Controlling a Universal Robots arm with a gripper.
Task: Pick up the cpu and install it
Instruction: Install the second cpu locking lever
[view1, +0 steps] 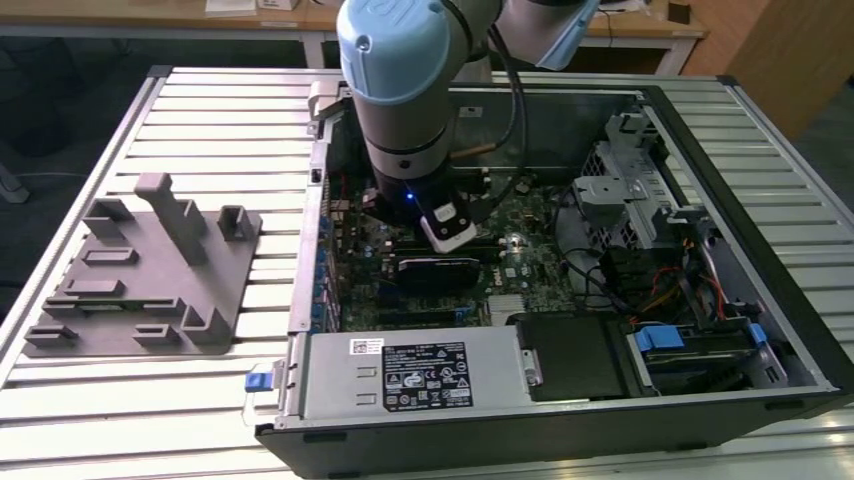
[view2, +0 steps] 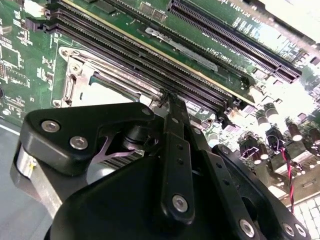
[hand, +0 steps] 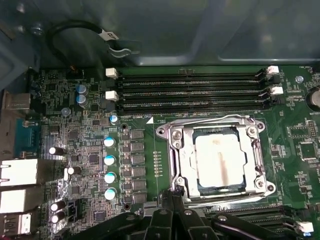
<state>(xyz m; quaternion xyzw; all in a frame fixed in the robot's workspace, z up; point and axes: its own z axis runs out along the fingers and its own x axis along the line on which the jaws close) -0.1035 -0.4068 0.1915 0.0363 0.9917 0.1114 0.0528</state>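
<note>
1. Your black gripper (hand: 172, 220) hangs low over the green motherboard (view1: 534, 262) inside the open grey computer case (view1: 667, 230), which lies on the slatted metal counter (view1: 200, 110). In both wrist views its finger links run close together to a single narrow point, so you may read it as drawn together with nothing between.

2. The cpu (hand: 218, 159), a small flat square chip with a pale silvery metal top and a thin darker rim, lies just ahead of the gripper's tip, seated flat in the black square metal-framed socket (hand: 175, 137). It looks level and squared to the frame. By these pictures it sits in place, and the gripper is off it.

3. Judge the chip light, rigid and unforgiving: the metal lid is smooth and likely slippery, and the underside and socket contacts are the fragile part. If you must take hold, grip by two opposite edges at the darker rim, keep it flat, and never press down on the lid's centre.

4. The socket's silvery frame crowds the chip's edges, leaving little room for the gripper. The black memory slots (hand: 192, 90) run on both sides of the socket, one bank right by the gripper's tip.

5. The grey plastic block with upright posts (view1: 147, 270) rests on the counter, well apart from the gripper.
</note>
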